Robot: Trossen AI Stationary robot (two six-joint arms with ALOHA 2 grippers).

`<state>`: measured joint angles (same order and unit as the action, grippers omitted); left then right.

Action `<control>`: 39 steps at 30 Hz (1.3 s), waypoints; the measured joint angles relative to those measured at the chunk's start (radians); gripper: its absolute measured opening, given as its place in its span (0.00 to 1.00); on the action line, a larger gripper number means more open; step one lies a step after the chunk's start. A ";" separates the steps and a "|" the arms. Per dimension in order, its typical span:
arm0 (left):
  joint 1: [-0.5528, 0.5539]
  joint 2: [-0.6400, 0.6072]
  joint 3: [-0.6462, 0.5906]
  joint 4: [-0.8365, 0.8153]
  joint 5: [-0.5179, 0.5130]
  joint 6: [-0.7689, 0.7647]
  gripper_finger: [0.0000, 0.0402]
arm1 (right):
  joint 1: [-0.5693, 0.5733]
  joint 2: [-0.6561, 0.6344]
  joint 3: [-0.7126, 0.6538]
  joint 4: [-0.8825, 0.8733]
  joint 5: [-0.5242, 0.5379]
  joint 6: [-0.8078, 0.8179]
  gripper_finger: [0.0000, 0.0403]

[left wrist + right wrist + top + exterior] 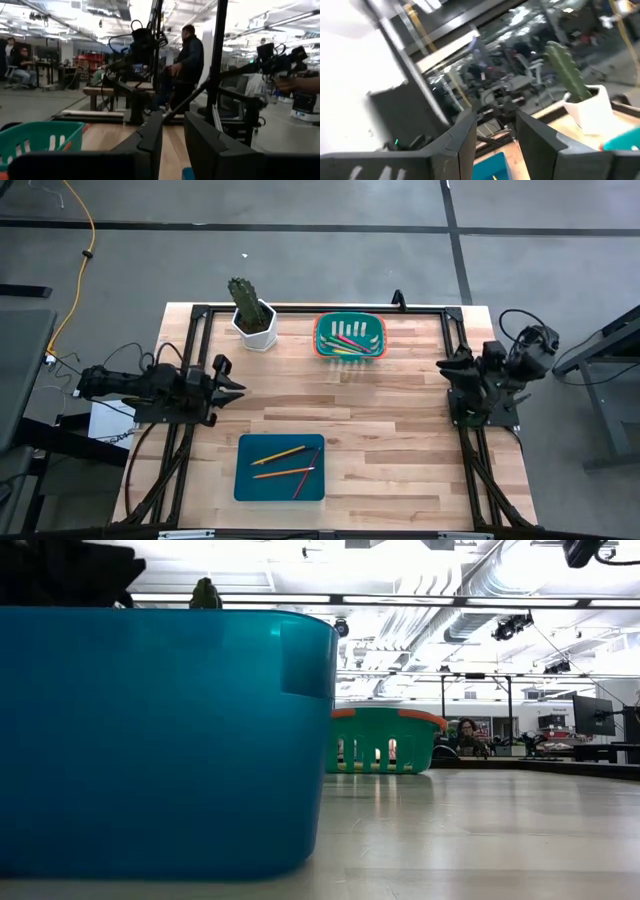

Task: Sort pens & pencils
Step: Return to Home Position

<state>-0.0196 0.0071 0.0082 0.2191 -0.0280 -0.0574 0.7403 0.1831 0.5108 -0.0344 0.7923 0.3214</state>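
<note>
- Left end effector: over the left edge of the table, pointing toward the middle. In the left wrist view the two fingers stand apart with nothing between them, so released and empty.
- Right end effector: over the right edge of the table, pointing inward, well apart from both containers. The right wrist view shows a clear gap between the fingers with no object in it, so also released.
- Pencils: lying flat inside the blue bin at the near middle of the table. At least three thin sticks can be made out: one yellow-orange, one orange, one red. They lie at slightly different angles, and the red one crosses toward the bin's right side.
- Pens: in the green basket at the far middle of the table. Pink and green sticks lie side by side; exact count cannot be told.
- Cactus in a white pot: just left of the basket and upright.
- Low view: the bin wall fills the left of the frame, so its contents are hidden. The basket sits farther back, and a seated person is in the room behind.
- No loose sticks on the bare wood in the high view.
</note>
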 joint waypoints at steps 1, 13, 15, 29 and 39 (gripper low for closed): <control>0.000 0.000 0.000 -0.008 -0.001 0.000 0.17 | 0.000 -0.007 -0.009 0.014 -0.027 -0.034 0.32; 0.000 0.000 0.001 -0.023 -0.019 -0.001 0.17 | 0.000 -0.178 -0.329 0.547 -0.402 -0.341 0.32; 0.001 0.000 0.001 -0.030 -0.019 -0.001 0.17 | 0.000 -0.179 -0.350 0.588 -0.444 -0.378 0.32; 0.000 0.000 0.002 -0.085 -0.018 0.000 0.17 | -0.001 -0.178 -0.499 0.660 -0.562 -0.349 0.32; 0.000 0.000 0.002 -0.158 -0.018 -0.001 0.17 | -0.001 -0.177 -0.501 0.517 -0.563 -0.334 0.32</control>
<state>-0.0193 0.0071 0.0097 0.0614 -0.0460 -0.0580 0.7394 0.0059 0.0097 0.4824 0.2291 -0.0122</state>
